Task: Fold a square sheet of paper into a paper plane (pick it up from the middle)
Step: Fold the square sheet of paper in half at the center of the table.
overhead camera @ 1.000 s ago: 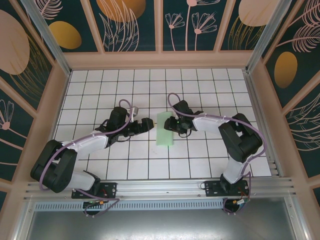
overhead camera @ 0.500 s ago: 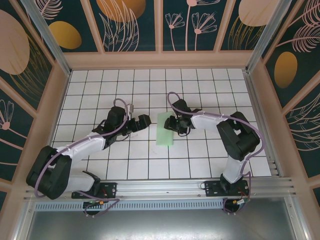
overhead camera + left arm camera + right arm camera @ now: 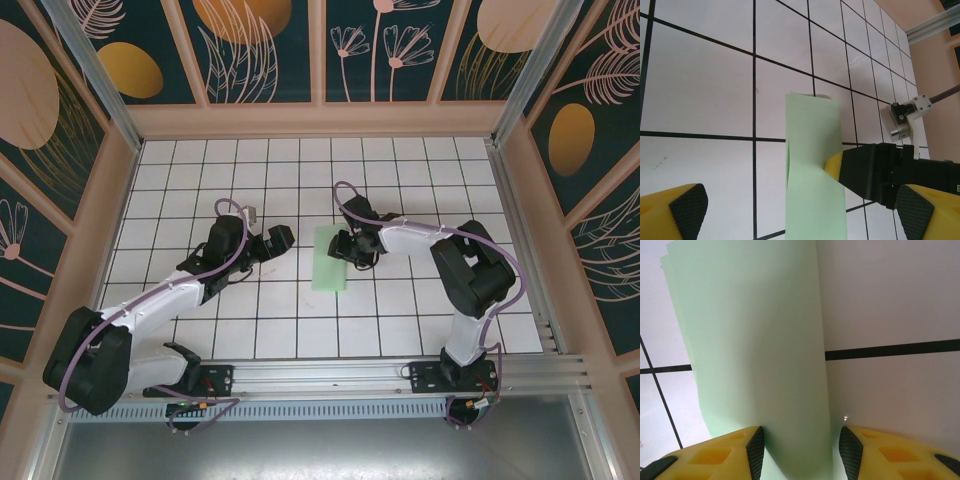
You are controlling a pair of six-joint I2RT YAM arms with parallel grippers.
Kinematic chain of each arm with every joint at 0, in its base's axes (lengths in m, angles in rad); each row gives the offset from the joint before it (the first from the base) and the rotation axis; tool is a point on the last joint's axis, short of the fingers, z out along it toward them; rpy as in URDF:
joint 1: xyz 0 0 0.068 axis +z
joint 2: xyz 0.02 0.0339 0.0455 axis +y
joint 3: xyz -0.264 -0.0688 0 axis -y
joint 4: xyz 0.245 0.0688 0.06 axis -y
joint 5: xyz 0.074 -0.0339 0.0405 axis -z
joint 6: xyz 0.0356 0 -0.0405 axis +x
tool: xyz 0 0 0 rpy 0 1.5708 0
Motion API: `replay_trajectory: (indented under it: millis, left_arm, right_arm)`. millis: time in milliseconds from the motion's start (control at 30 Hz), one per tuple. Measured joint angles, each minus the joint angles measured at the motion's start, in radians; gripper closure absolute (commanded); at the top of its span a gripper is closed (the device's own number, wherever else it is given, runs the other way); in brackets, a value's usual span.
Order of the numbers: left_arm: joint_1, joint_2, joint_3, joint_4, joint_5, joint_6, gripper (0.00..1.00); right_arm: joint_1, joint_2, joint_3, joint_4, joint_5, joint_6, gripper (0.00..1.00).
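The square sheet of paper (image 3: 328, 265), already folded to a narrow strip, lies flat at mid-table, long axis running near to far. My right gripper (image 3: 345, 245) has stayed at its far right edge. Its pads are part-way apart and the paper runs between them, and I cannot tell whether they grip it. My left gripper (image 3: 282, 238), jaws wide apart and holding nothing, has drawn back leftward. I judge that it has let go and the right now anchors the strip for the next crease. Around them is the gridded table (image 3: 200, 180), and no object blocks the left gripper's return.
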Motion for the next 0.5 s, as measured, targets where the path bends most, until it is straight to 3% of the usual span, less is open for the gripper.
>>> replay_trajectory:
  millis: [500]
  left_arm:
    - [0.0,-0.01,-0.023,-0.011,-0.029,-0.011,0.01]
  right_arm:
    - [0.005,0.002,0.0,-0.003,0.014,0.002,0.53]
